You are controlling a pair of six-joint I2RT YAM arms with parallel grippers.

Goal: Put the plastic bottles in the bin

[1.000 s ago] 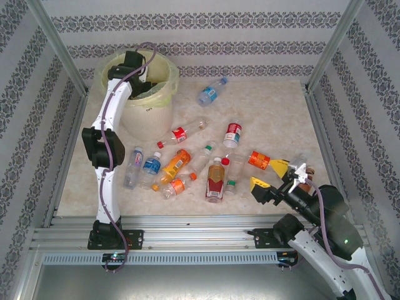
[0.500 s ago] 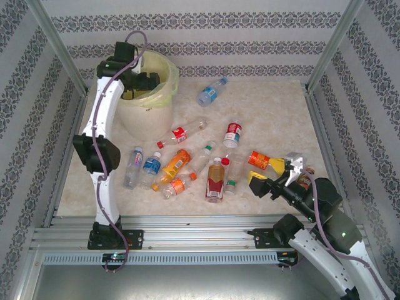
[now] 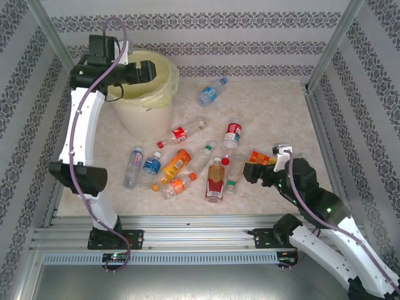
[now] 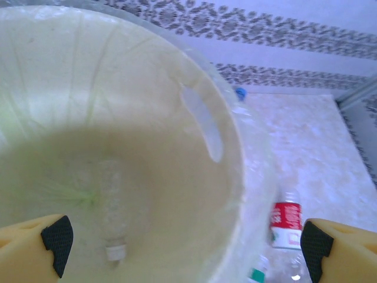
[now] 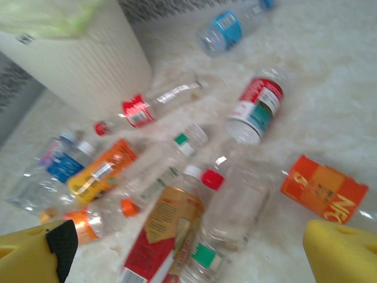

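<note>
Left gripper (image 4: 184,247) spread wide above bin (image 4: 171,171), clear bottle (image 4: 111,206) lying inside below

The left arm (image 3: 76,128) and right arm (image 3: 331,250) are wearing white shells with black joints, trailing purple cables (image 3: 116,20); the left tool's (image 4: 182,242) yellow fingers (image 4: 20,250) are carrying black pads (image 4: 57,240).

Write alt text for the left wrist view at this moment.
Looking down into the bag-lined white bin, where one clear bottle lies at the bottom. The open yellow fingers frame the lower corners; a red-labelled bottle sits on the table outside.
</note>
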